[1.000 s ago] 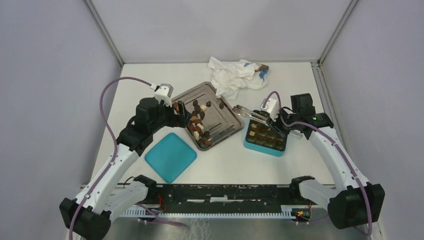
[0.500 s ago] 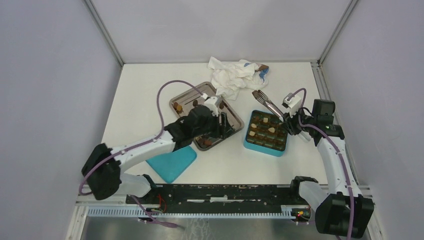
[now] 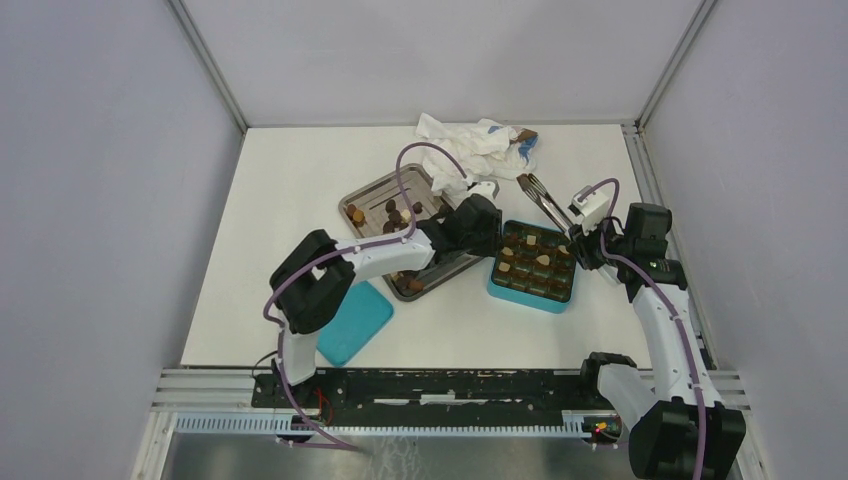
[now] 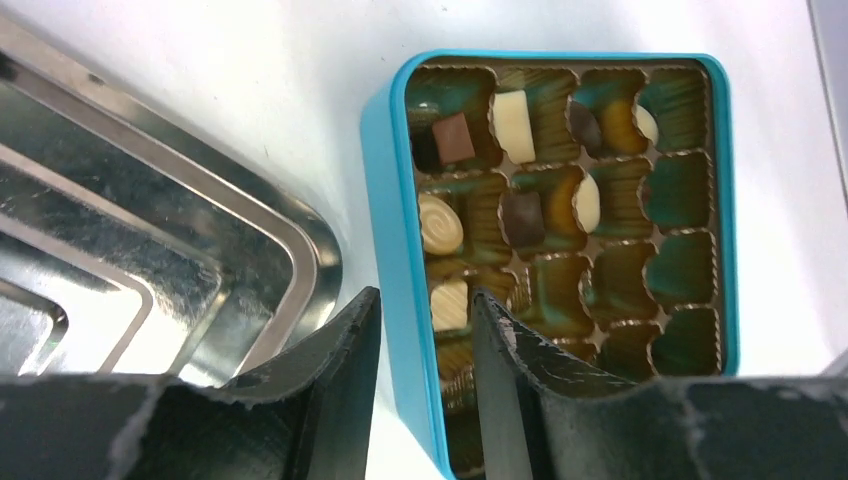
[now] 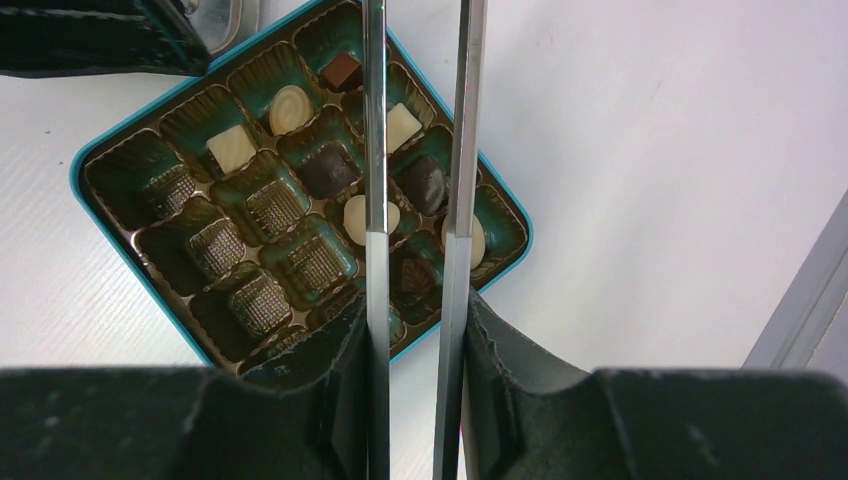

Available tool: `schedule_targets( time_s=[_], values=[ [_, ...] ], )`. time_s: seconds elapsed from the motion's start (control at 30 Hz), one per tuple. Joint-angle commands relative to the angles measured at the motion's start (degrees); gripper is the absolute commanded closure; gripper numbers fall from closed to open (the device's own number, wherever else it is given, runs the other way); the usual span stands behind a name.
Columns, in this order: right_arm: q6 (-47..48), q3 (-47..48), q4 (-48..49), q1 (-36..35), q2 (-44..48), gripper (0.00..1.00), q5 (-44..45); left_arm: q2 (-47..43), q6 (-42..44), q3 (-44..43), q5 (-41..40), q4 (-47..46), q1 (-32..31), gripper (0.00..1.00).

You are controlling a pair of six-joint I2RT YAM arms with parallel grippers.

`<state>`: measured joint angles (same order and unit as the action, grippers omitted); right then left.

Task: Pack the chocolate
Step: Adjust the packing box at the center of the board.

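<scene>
Left gripper (image 4: pixel 422 300) shifted from tray (image 4: pixel 200 260) to box (image 4: pixel 385 200) wall, narrowly parted; right gripper (image 5: pixel 415 310) clamps tongs (image 5: pixel 375 100) above chocolate (image 5: pixel 327 170).

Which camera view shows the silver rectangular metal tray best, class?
The top external view: most of the silver rectangular metal tray shows, loose chocolates on it, though the left arm crosses its near side. The left wrist view catches only one bare corner; the right wrist view, just a sliver at the picture's top edge.

teal box (image 4: pixel 385 200); chocolate (image 4: pixel 513 125) — dark brown, cream; silver tray (image 4: pixel 100 200); cloth (image 3: pixel 460 150) — white, blue marks
</scene>
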<state>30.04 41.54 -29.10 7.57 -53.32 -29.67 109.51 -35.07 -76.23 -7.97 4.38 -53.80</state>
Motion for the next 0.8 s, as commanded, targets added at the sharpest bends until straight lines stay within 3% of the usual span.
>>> schedule_targets(
  time_s=[0.0,0.33,0.77],
  values=[
    [-1.21,0.30,3.89,0.12,1.16,1.00,-0.12,4.09,3.03,-5.85,-3.20,2.58,-0.31,0.55],
    [-1.37,0.03,3.93,0.12,1.16,1.00,-0.43,10.66,4.31,-13.70,-4.07,8.40,-0.42,0.58],
    [-1.31,0.03,4.01,0.16,1.44,1.00,-0.56,13.87,5.96,-20.32,-7.58,12.49,-1.52,0.97]
  ],
)
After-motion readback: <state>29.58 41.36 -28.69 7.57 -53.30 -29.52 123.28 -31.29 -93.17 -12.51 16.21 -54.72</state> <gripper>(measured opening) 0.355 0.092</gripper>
